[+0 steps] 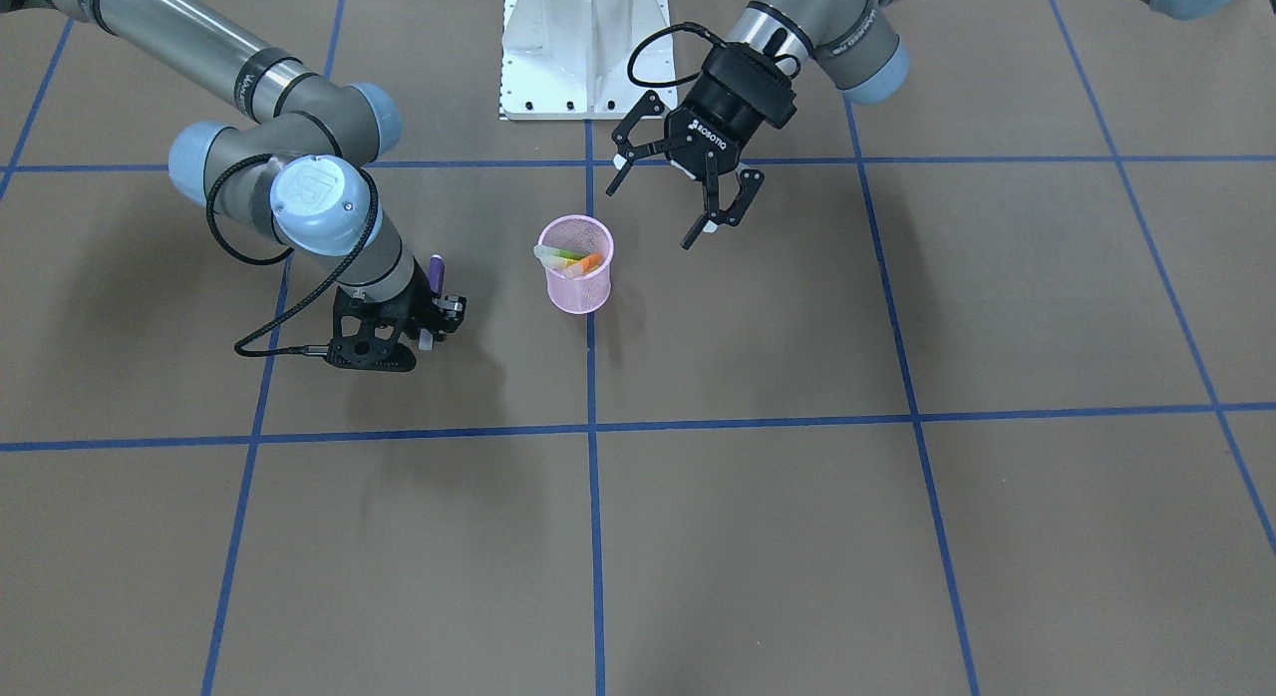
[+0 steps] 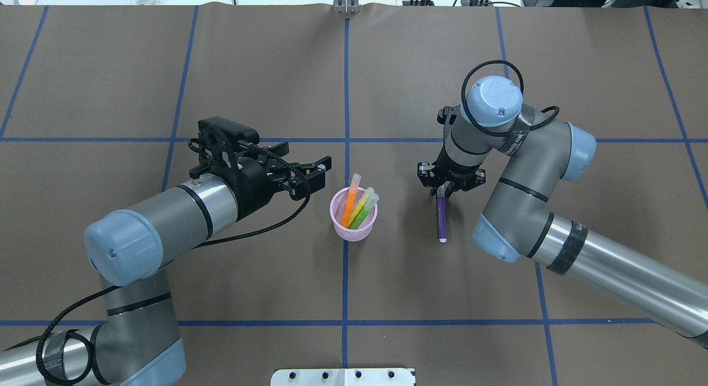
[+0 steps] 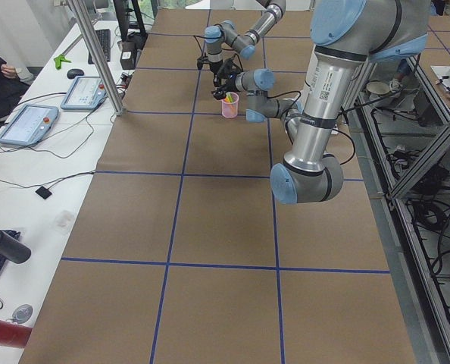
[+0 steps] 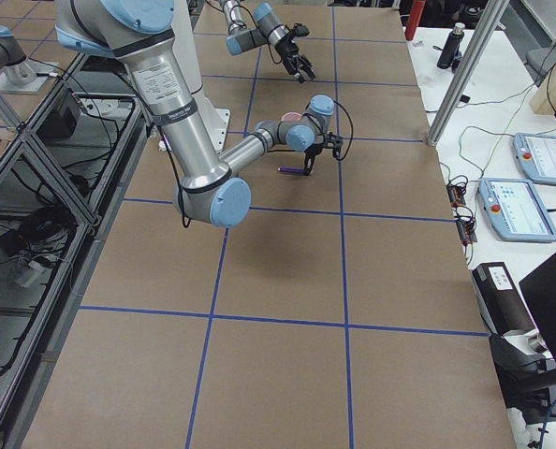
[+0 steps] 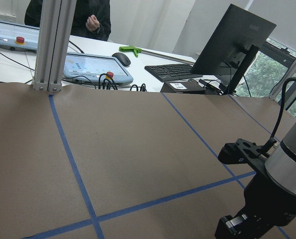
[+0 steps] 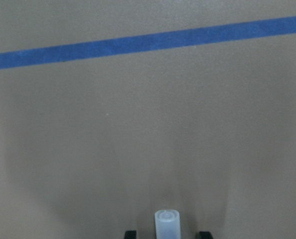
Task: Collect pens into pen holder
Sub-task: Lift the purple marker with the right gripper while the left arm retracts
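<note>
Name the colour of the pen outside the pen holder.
The pen is purple, pale at one end; overhead exterior view shows it best.

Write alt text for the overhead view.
At centre, a pink pen holder holds orange, green and yellow pens, and the open left gripper hangs beside it. The right gripper points down over one end of a purple pen.

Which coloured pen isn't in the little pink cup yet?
The slim purple pen: it is outside the pink wire-mesh cup, by the right gripper; the orange pen, green pen and yellow pen stand inside.
</note>
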You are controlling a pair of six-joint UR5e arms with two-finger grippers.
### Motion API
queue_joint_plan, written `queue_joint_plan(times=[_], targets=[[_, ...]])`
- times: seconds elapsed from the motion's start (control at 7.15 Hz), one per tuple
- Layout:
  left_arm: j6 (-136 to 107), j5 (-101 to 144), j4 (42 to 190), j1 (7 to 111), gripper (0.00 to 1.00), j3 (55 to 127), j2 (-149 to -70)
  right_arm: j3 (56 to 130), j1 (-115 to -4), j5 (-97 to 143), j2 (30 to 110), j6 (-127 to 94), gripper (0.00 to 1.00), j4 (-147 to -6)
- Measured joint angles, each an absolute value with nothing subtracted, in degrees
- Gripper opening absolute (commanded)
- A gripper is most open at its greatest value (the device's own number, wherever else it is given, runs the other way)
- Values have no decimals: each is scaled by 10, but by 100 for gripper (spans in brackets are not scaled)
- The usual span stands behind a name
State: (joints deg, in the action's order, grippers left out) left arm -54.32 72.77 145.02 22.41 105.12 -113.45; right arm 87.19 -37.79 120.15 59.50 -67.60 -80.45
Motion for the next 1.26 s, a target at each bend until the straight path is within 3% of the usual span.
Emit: queue_joint_plan(times=[0.7,1.26], targets=[[-543,778,1432,260,100,1055,-1127,907,-420,1233,595,-675,0,-808],[-489,1128,1283,502,100,1063,-1089,995,-431,1161,593,-675,0,-806]])
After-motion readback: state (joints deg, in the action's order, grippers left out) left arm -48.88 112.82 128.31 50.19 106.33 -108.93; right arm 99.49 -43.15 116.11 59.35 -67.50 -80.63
